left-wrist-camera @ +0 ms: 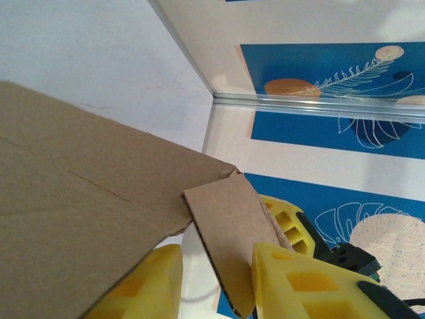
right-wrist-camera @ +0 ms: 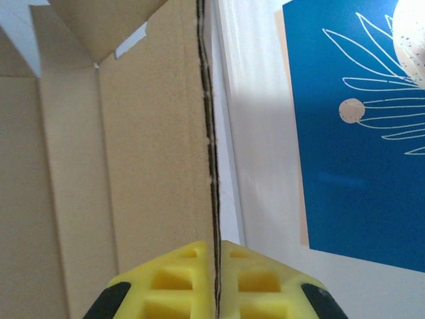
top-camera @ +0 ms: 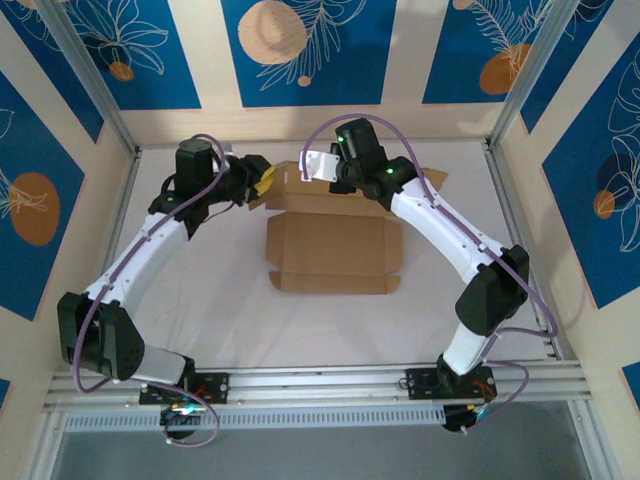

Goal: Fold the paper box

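Yellow fingers (right-wrist-camera: 179,272) of the right gripper (right-wrist-camera: 216,256) are clamping the paper box (right-wrist-camera: 133,166) wall edge; left gripper (left-wrist-camera: 216,266) jaws are standing apart, straddling a corner flap (left-wrist-camera: 226,226).

Bright, even, diffuse light from overhead; white desk (top-camera: 200,300) nearly blown out, shadows under the arms (top-camera: 150,240) faint and soft. Top view sharp throughout. Left wrist view: paper box (left-wrist-camera: 80,219) close to lens, slightly soft. Right wrist view: grey shadow band just beside the cardboard edge.
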You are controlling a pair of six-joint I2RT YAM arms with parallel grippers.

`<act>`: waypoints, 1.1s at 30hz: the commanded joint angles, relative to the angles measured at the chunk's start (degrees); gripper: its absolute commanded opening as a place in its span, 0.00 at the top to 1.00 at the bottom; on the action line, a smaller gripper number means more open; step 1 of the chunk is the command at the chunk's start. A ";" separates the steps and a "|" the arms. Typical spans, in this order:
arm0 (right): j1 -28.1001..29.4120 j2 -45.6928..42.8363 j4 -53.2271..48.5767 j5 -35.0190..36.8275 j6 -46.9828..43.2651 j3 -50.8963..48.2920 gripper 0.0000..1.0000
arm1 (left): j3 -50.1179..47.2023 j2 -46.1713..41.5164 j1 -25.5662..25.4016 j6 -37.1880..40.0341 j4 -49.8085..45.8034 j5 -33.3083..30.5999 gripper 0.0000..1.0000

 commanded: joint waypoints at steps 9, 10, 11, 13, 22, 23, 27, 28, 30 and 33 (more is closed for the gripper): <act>0.92 1.08 1.76 0.12 1.96 3.70 1.00 | -0.22 4.17 -4.00 3.49 0.21 2.54 0.63; 0.94 0.85 1.72 0.20 1.86 3.72 1.00 | 0.21 4.31 -3.86 4.63 -0.68 2.05 0.62; 0.94 0.65 1.60 0.25 1.68 3.60 1.00 | 0.76 4.40 -3.54 5.82 -1.92 1.48 0.61; 0.94 -0.01 1.41 0.33 1.31 3.23 1.00 | 2.04 4.36 -2.50 7.81 -4.76 0.10 0.57; 0.47 -3.78 2.34 1.76 -1.71 1.24 1.00 | 13.28 0.51 4.23 16.51 -14.51 -3.18 0.51; 0.42 -4.04 2.10 1.98 -1.88 1.10 1.00 | 15.21 -0.04 4.52 18.25 -16.47 -4.17 0.51; 0.60 -4.75 1.39 2.44 -1.56 1.01 1.00 | 22.69 -0.34 4.62 20.91 -21.15 -4.48 0.49; 0.68 -4.71 1.12 2.62 -1.53 1.20 1.00 | 22.85 -0.16 4.56 19.57 -20.28 -2.71 0.49; 0.90 -4.51 0.85 2.86 -1.41 1.47 1.00 | 22.03 0.57 4.45 15.99 -17.80 0.38 0.49; 1.16 -3.96 0.45 3.27 -1.14 2.13 1.00 | 20.52 1.50 4.36 12.38 -14.58 2.69 0.49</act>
